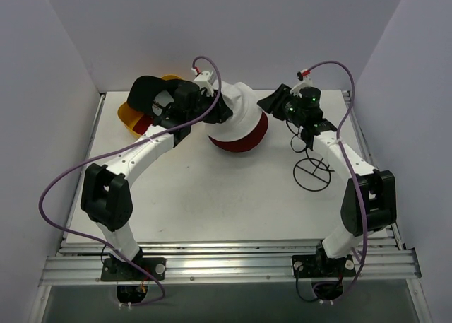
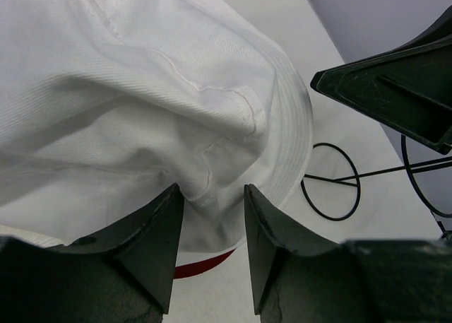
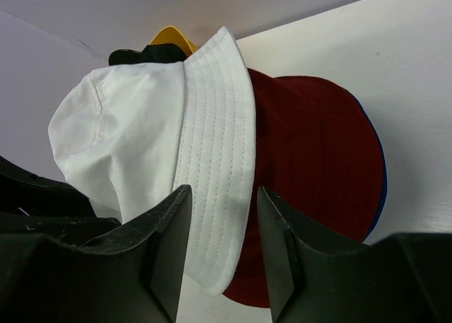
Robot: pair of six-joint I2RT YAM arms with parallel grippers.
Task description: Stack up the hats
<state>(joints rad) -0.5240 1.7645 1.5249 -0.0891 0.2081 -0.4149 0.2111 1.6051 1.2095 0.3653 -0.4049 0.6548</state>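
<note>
Two grippers on one white bucket hat (image 1: 236, 111), tilted over the maroon bucket hat (image 1: 247, 141) mid-table.
Left gripper (image 2: 210, 190) is closing on a fold of crown cloth; right gripper (image 3: 223, 191) straddles the brim, jaws parted, can't tell if they press. Hat looks light, limp and creasing, likely to sag, so the stitched brim is the firmer hold. A blue hat edge (image 3: 381, 189) peeks out under the maroon. Wire frame (image 1: 313, 173) sits near the right arm, black cap (image 1: 145, 91) and yellow basket (image 1: 127, 116) far left; near table (image 1: 212, 203) is bare.
</note>
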